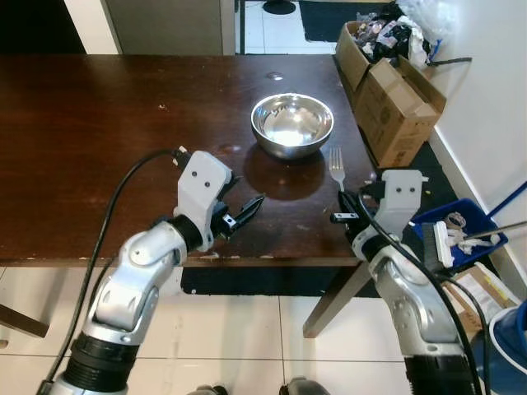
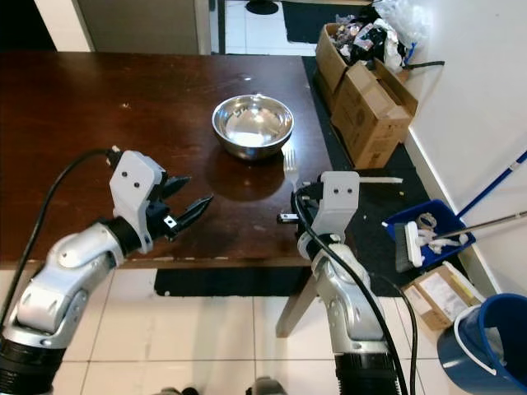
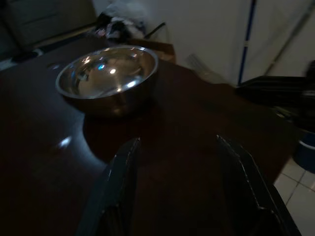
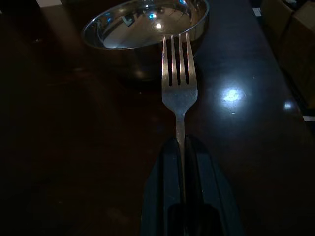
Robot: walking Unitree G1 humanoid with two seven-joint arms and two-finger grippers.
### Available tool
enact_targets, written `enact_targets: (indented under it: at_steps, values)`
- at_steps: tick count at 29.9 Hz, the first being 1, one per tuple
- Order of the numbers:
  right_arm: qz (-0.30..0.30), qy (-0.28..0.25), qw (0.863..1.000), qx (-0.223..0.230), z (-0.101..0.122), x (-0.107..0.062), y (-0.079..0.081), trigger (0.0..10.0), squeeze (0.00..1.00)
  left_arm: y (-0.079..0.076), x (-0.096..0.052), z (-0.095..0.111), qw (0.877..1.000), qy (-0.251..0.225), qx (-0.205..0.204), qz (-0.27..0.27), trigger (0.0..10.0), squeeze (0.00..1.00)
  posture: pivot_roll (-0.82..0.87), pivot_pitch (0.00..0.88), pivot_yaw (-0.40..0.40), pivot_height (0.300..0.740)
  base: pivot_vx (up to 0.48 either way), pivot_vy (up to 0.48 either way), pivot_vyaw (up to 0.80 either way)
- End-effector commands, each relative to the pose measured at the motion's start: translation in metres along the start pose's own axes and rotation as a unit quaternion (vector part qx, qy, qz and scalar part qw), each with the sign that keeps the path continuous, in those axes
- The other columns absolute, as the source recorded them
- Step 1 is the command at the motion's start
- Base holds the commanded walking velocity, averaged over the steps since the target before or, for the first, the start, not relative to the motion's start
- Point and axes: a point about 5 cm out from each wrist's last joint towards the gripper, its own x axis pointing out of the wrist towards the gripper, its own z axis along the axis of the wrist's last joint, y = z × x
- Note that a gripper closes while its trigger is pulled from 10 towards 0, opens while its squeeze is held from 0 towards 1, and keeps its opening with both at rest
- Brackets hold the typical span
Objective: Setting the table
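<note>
Two silver arms; white wrist blocks; black cables; left gripper, right gripper: long black fingers.

- We see open cardboard boxes on the floor to the right of the table, against the white wall, stuffed with bags and clutter.
- We see a blue bin nearer to us, holding a brush and small items.
- We see a blue bucket on the white tiles.
- We see a dark mat beyond the table.
</note>
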Motion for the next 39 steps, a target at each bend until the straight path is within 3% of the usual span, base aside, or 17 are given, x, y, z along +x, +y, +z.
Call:
enact_targets:
  at_steps: [1, 6, 13, 27, 36, 37, 38, 39]
  values:
    - [0.004, 0.014, 1.0, -0.001, -0.003, 0.006, -0.002, 10.0, 0.0, -0.003, -0.002, 0.004, 0.999, 0.003, 0.001, -0.037, 10.0, 0.0, -0.13, 0.052, 0.067, 0.74, 0.0, 0.0, 0.0]
    - [-0.004, 0.037, 0.999, 0.004, -0.001, 0.029, -0.008, 10.0, 0.0, -0.004, -0.008, 0.017, 0.995, 0.0, 0.012, -0.097, 10.0, 0.0, -0.11, 0.059, 0.065, 0.74, 0.0, 0.0, 0.0]
    - [-0.033, 0.074, 0.996, 0.023, -0.007, 0.045, -0.018, 10.0, 0.0, 0.002, -0.002, 0.028, 0.994, -0.005, 0.027, -0.103, 10.0, 0.0, -0.04, 0.084, 0.072, 0.74, 0.0, 0.0, 0.0]
    - [-0.046, 0.105, 0.993, 0.024, -0.03, 0.047, -0.023, 10.0, 0.0, 0.004, -0.003, 0.03, 0.995, 0.011, 0.025, -0.1, 10.0, 0.0, -0.02, 0.116, 0.104, 0.74, 0.0, 0.0, 0.0]
    - [-0.059, 0.091, 0.994, 0.031, -0.021, 0.051, -0.029, 10.0, 0.0, 0.006, -0.008, 0.029, 0.995, 0.018, 0.022, -0.093, 10.0, 0.0, 0.0, 0.119, 0.109, 0.74, 0.0, 0.0, 0.0]
    - [-0.059, 0.089, 0.994, 0.031, -0.02, 0.051, -0.03, 10.0, 0.16, 0.006, -0.008, 0.029, 0.995, 0.019, 0.022, -0.092, 10.0, 0.0, 0.0, 0.119, 0.109, 0.74, 0.0, 0.0, 0.0]
    - [-0.059, 0.089, 0.994, 0.031, -0.02, 0.051, -0.03, 10.0, 0.16, 0.006, -0.008, 0.029, 0.995, 0.019, 0.022, -0.092, 10.0, 0.0, 0.0, 0.119, 0.109, 0.74, 0.0, 0.0, 0.0]
    - [-0.058, 0.086, 0.994, 0.032, -0.019, 0.051, -0.03, 10.0, 0.38, 0.006, -0.008, 0.028, 0.995, 0.019, 0.021, -0.092, 10.0, 0.0, -0.01, 0.119, 0.108, 0.74, 0.0, 0.0, 0.0]
